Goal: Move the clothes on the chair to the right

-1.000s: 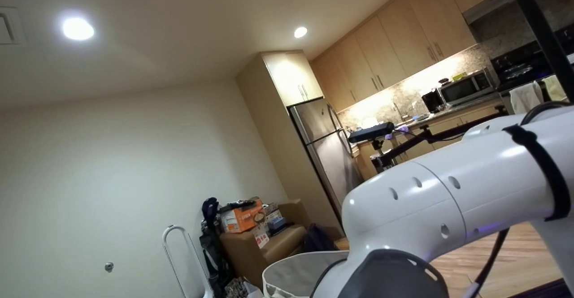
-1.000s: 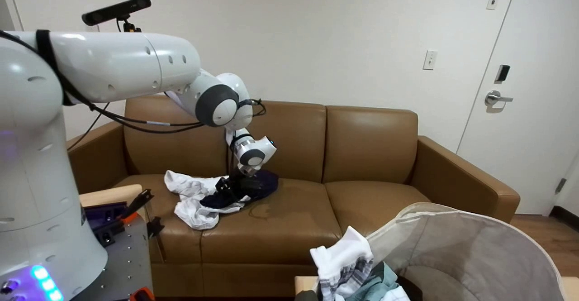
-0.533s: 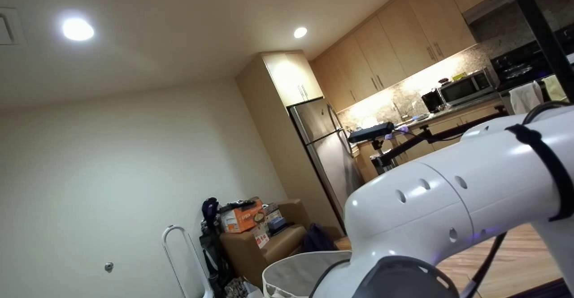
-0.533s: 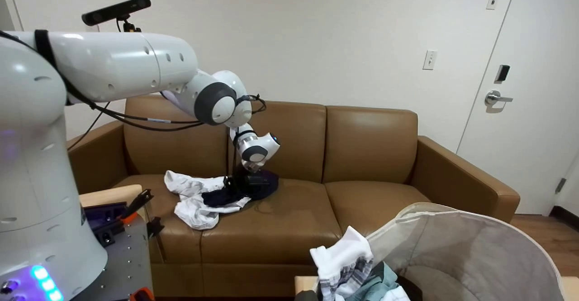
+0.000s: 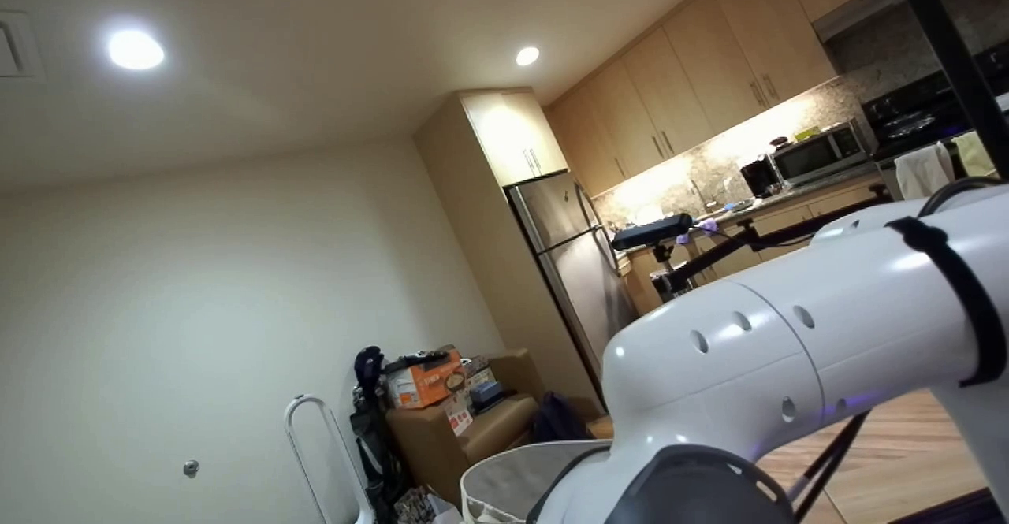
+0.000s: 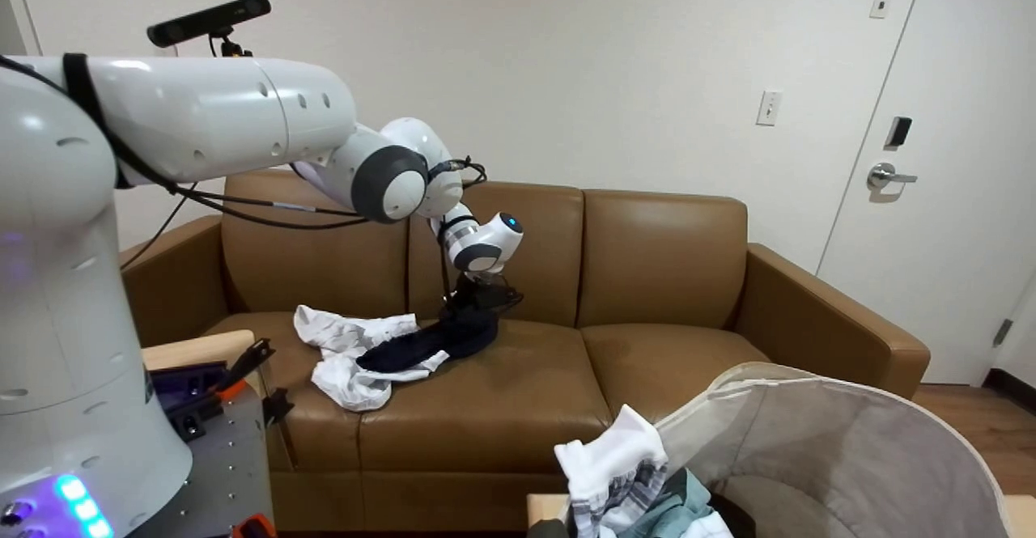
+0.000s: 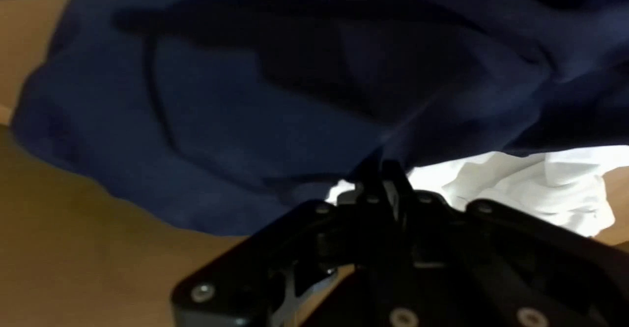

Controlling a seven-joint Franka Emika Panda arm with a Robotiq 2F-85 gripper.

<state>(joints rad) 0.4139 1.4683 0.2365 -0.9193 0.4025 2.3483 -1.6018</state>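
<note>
A brown sofa (image 6: pixel 518 400) stands as the chair in an exterior view. On its left part lie a navy garment (image 6: pixel 429 345) and a crumpled white garment (image 6: pixel 352 388), the navy partly over the white. My gripper (image 6: pixel 471 308) is low at the right end of the navy cloth. In the wrist view the navy garment (image 7: pixel 221 120) fills much of the picture, and the white garment (image 7: pixel 550 189) shows at the right. There my gripper (image 7: pixel 381 169) is shut, and a navy fold runs into its fingertips. The exact pinch is dark and blurred.
A light fabric basket (image 6: pixel 890 408) stands in front of the sofa at the right, with white and teal clothes (image 6: pixel 627 481) at its left side. Behind the arm, a black camera (image 6: pixel 209 20) sits on a stand. Clamps (image 6: pixel 235 376) lie beside the robot base.
My gripper has moved right and slightly up, from over the middle of the navy garment to its right end. The clothes' outlines have hardly shifted.
</note>
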